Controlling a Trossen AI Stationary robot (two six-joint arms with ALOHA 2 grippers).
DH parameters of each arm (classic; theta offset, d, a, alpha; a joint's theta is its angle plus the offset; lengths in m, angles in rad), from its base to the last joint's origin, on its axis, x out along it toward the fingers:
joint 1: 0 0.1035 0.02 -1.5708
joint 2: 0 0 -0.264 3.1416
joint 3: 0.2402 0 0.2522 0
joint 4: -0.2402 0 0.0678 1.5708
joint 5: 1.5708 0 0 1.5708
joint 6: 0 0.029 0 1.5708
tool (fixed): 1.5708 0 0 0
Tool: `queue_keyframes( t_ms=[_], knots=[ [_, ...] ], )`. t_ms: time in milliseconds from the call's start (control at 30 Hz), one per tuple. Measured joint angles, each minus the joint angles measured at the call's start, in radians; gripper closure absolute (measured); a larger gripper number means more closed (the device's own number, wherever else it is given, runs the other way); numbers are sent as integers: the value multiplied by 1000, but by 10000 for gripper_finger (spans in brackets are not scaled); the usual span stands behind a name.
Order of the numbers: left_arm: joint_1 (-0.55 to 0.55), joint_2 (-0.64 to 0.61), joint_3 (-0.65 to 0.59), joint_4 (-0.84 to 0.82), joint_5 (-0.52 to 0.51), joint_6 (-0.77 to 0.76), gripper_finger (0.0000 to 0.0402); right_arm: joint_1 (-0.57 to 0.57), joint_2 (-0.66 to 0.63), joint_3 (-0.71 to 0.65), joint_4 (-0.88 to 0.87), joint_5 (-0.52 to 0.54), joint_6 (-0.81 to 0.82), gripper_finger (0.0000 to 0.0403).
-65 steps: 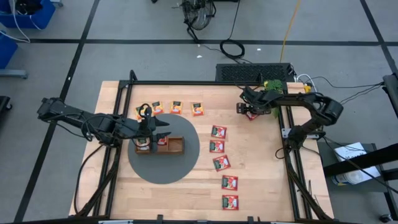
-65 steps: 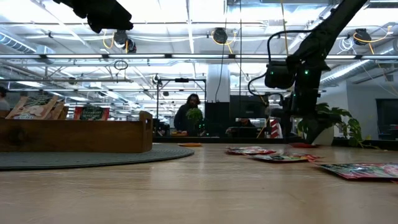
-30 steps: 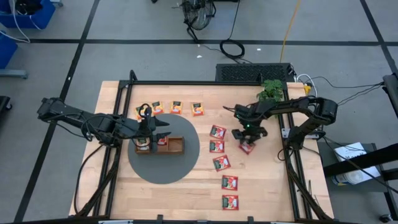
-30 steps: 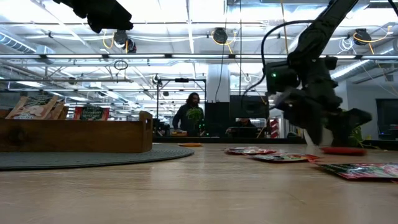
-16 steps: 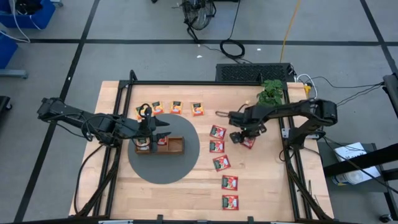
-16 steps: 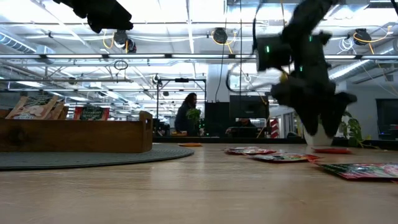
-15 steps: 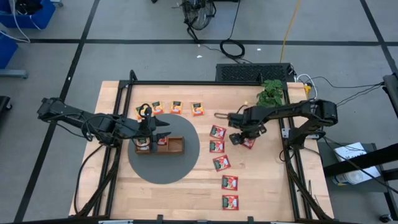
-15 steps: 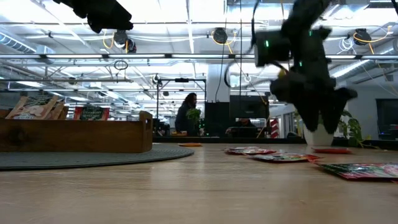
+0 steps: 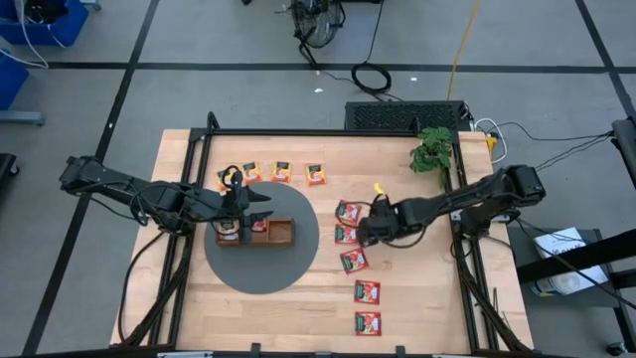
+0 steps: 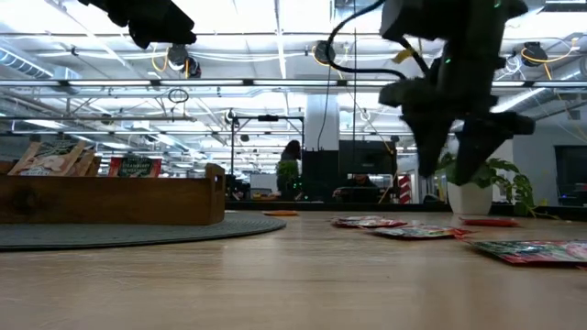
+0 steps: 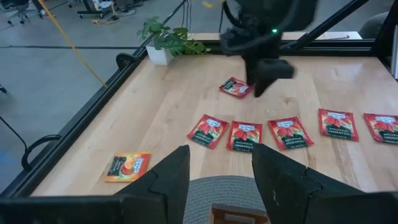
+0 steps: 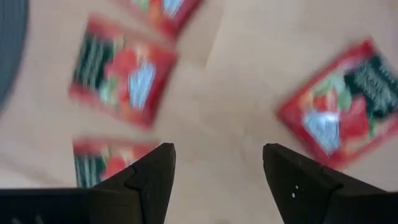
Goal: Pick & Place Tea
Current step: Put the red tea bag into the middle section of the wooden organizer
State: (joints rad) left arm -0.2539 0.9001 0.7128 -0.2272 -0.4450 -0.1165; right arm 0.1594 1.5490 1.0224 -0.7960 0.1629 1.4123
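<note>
- Best to settle squarely over one red tea packet (image 9: 346, 235) in the column beside the grey mat (image 9: 298, 268), then descend with the packet edge between the fingers.
- Right gripper (image 9: 366, 231) open, empty, hovering above that column, arm stretched low across the table.
- Left gripper (image 9: 237, 212) parted, empty, over the wooden tray (image 9: 283, 233).

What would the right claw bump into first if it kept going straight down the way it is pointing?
Most likely bare wooden table. The right gripper points down with its fingers apart, and between them its own camera shows plain wood, with red tea packets lying off to either side. Depth is hard to judge.
</note>
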Motion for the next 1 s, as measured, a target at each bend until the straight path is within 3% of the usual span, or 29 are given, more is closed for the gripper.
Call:
queue_keyframes(
  t_ms=[167,400,567,700,1000],
  knots=[
    [0,0,0,0,0,0,224,-5,0,-54,11,54,196,177],
    [0,0,0,0,0,0,224,-1,-3,-67,96,72,80,176],
    [0,0,0,0,0,0,224,-21,-4,-70,-58,-64,179,166],
    [0,0,0,0,0,0,224,-48,-3,-100,-60,-129,262,146],
    [0,0,0,0,0,0,224,-52,-7,-221,47,-133,447,127]
  ],
)
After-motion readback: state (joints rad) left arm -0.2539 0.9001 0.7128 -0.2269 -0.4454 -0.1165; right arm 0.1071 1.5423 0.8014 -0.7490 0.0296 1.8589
